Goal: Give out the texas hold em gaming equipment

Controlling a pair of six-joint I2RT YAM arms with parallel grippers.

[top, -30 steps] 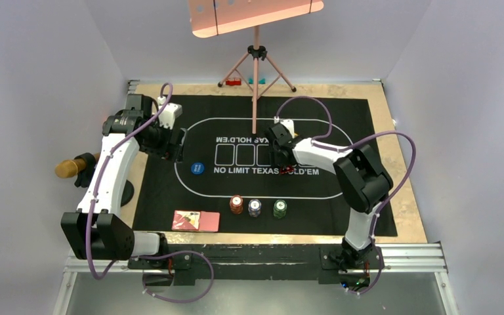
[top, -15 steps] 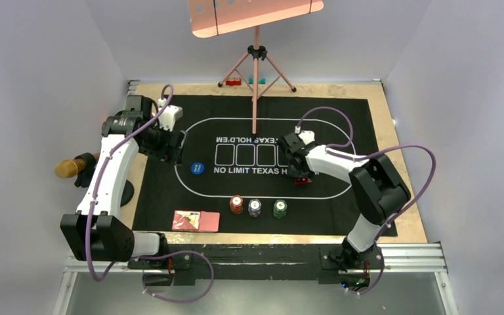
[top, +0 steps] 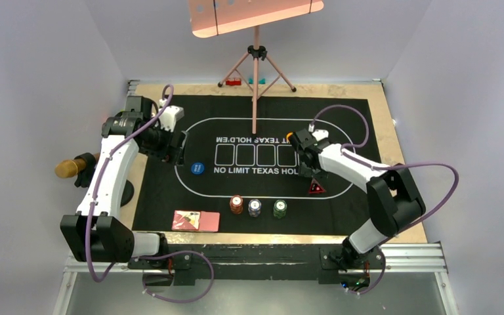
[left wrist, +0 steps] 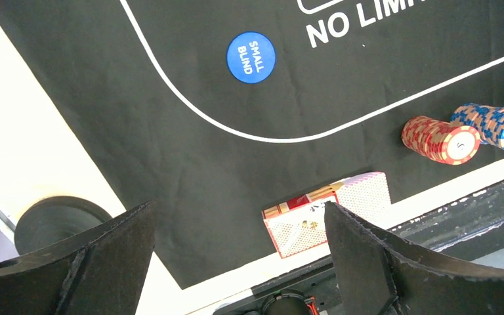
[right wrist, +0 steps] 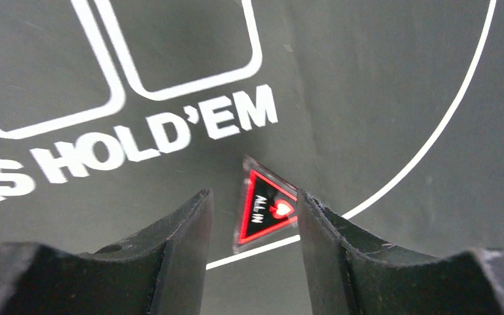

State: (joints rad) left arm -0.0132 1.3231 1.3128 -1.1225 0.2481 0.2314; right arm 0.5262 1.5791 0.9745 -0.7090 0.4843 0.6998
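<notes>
A dark triangle (top: pixel 315 188) with red edging and "ALL IN" (right wrist: pixel 266 209) lies flat on the black mat, on the white oval line. My right gripper (top: pixel 307 172) hovers just over it, open. The triangle sits between the fingertips (right wrist: pixel 252 195), close to the right finger, with a gap on the left. My left gripper (top: pixel 170 147) hangs open and empty (left wrist: pixel 239 210) over the mat's left part. A blue "SMALL BLIND" button (top: pixel 197 168) (left wrist: pixel 251 58) lies nearby. Red (top: pixel 236 204), grey (top: pixel 254 208) and green (top: pixel 279 209) chip stacks stand near the front, with the card pack (top: pixel 195 220) (left wrist: pixel 328 220) to their left.
The black printed mat (top: pixel 367 131) covers most of the wooden table. A tripod (top: pixel 256 79) stands at the back centre with small toy blocks (top: pixel 235 82) by its feet. A brown-handled object (top: pixel 72 167) lies off the left edge. A metal rail (top: pixel 256 252) runs along the near edge.
The right arm has swung right and forward, and the triangle moved with it from the mat's lettering to the oval line. Its jaws narrowed slightly. The left arm stayed put.
</notes>
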